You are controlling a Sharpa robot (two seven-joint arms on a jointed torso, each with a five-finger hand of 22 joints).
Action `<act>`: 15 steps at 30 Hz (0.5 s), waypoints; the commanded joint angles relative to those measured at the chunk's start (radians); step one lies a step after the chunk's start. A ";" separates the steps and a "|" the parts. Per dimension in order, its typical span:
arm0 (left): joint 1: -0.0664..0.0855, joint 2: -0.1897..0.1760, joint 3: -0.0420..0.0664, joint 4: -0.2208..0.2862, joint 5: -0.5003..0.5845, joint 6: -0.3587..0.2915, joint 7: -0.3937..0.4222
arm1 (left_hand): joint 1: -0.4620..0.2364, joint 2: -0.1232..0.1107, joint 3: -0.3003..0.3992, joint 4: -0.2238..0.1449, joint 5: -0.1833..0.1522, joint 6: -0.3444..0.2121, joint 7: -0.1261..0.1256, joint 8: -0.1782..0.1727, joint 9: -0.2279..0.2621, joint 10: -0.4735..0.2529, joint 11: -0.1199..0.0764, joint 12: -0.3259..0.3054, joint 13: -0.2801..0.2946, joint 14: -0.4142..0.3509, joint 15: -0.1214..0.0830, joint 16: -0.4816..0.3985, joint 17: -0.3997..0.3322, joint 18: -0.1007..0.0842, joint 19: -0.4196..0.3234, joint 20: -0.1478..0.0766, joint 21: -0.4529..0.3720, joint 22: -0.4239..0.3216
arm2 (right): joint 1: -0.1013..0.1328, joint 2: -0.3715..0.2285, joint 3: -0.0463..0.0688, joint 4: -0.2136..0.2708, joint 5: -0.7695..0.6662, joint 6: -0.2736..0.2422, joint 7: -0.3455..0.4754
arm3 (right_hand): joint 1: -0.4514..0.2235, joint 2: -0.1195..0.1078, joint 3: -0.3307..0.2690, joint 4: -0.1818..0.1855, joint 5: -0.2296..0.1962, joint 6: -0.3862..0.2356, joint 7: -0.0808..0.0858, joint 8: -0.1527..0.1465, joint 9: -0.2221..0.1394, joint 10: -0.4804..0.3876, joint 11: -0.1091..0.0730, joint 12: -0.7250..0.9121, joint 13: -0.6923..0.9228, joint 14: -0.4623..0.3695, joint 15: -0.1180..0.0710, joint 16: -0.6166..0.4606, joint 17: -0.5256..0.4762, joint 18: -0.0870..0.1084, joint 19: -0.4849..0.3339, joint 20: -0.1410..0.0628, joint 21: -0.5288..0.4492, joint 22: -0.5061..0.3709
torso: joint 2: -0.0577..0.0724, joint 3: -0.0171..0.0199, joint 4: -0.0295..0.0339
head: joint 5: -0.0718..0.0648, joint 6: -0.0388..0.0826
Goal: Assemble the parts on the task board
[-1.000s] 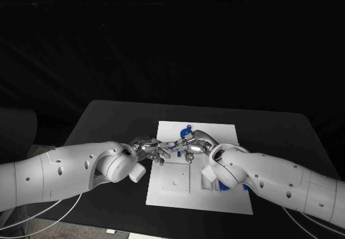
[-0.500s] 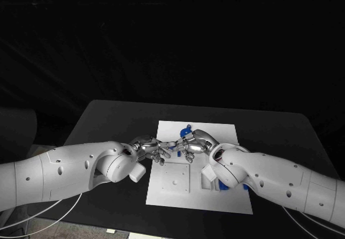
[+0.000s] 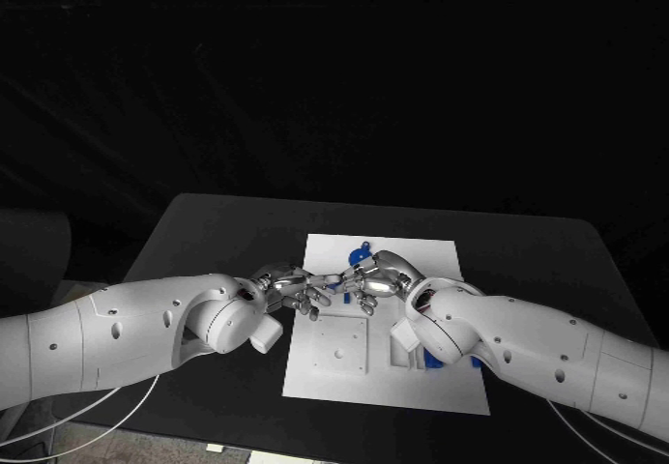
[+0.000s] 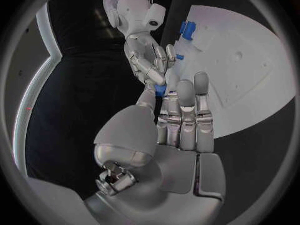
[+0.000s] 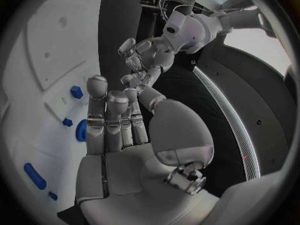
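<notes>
The white task board [image 3: 419, 253] lies in the middle of the table. Over its far-left part my left hand [image 3: 289, 285] and right hand [image 3: 376, 280] meet fingertip to fingertip. A small blue part [image 4: 160, 90] sits between them, pinched at my left hand's [image 4: 181, 120] thumb tip and touched by the fingers of my right hand [image 4: 147, 60]. The same blue part [image 5: 127, 85] shows where my right hand's [image 5: 115, 120] thumb meets my left hand [image 5: 147, 55]. Other blue parts [image 5: 76, 91] lie on the board, one [image 3: 360, 255] just beyond the hands.
More blue parts [image 5: 34, 176] lie along the board's right side, partly under my right arm [image 3: 530, 343]. A raised white square block [image 3: 334, 348] sits on the board's near part. The black table [image 3: 209, 227] surrounds the board.
</notes>
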 commanded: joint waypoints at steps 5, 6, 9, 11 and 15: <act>0.001 0.000 0.000 -0.001 0.011 -0.012 -0.012 | 0.019 0.006 -0.031 0.018 -0.005 -0.023 0.010 -0.005 -0.016 -0.023 0.008 -0.010 -0.002 -0.005 0.010 -0.005 -0.002 -0.006 0.001 0.007 -0.009 -0.002 | 0.000 -0.001 0.001 0.013 0.040 0.011 0.024 | -0.014 -0.007 0.008 0.000 0.020 0.010 -0.011 0.004 0.163 0.008 -0.002 0.003 0.003 0.001 -0.008 0.006 0.003 -0.012 -0.001 -0.009 0.007 0.052 | 0.001 0.0006 -0.0001 | 0.000 -0.001; 0.001 0.000 0.000 -0.001 0.011 -0.015 -0.014 | 0.007 -0.006 -0.041 0.025 -0.006 -0.038 0.016 -0.007 -0.020 -0.029 0.011 -0.012 -0.002 -0.007 0.012 -0.006 -0.002 -0.006 0.000 0.008 -0.010 -0.003 | 0.000 -0.001 0.001 0.013 0.045 0.012 0.024 | -0.014 -0.008 0.009 -0.001 0.026 0.010 -0.011 0.004 0.165 0.008 -0.002 0.002 0.004 0.000 -0.008 0.005 0.002 -0.012 -0.001 -0.009 0.005 0.052 | 0.000 0.0006 -0.0004 | 0.000 -0.001; 0.001 -0.001 0.000 -0.002 0.010 -0.020 -0.019 | -0.030 -0.045 -0.072 0.045 -0.006 -0.094 0.036 -0.002 -0.044 -0.044 0.020 -0.011 0.000 -0.011 0.018 -0.007 -0.003 -0.003 -0.002 0.012 -0.013 -0.006 | 0.000 -0.002 0.001 0.014 0.058 0.014 0.023 | -0.015 -0.009 0.009 -0.001 0.031 0.011 -0.012 0.004 0.167 0.010 -0.002 0.004 0.005 0.000 -0.008 0.005 0.002 -0.012 -0.002 -0.009 0.005 0.052 | 0.000 0.0006 -0.0005 | 0.000 -0.001; 0.001 -0.001 0.000 -0.002 0.008 -0.023 -0.023 | -0.043 -0.063 -0.083 0.052 -0.007 -0.103 0.041 0.000 -0.052 -0.050 0.023 -0.009 0.001 -0.013 0.020 -0.007 -0.003 -0.002 -0.002 0.014 -0.015 -0.007 | 0.000 -0.003 0.001 0.014 0.067 0.016 0.021 | -0.016 -0.010 0.010 -0.001 0.037 0.011 -0.012 0.004 0.169 0.010 -0.002 0.003 0.006 0.000 -0.008 0.005 0.002 -0.012 -0.001 -0.010 0.007 0.052 | 0.000 0.0003 -0.0004 | -0.001 -0.002; 0.001 -0.001 0.000 -0.002 -0.001 -0.022 -0.031 | -0.077 -0.108 -0.103 0.071 -0.007 -0.154 0.053 0.006 -0.071 -0.065 0.032 -0.005 0.003 -0.019 0.027 -0.008 -0.002 0.001 -0.005 0.020 -0.021 -0.012 | 0.000 -0.004 0.001 0.014 0.082 0.020 0.017 | -0.018 -0.011 0.011 -0.001 0.044 0.012 -0.012 0.004 0.172 0.011 -0.003 0.003 0.006 0.001 -0.009 0.007 0.004 -0.013 -0.001 -0.010 0.008 0.052 | 0.000 0.0000 -0.0005 | -0.002 -0.002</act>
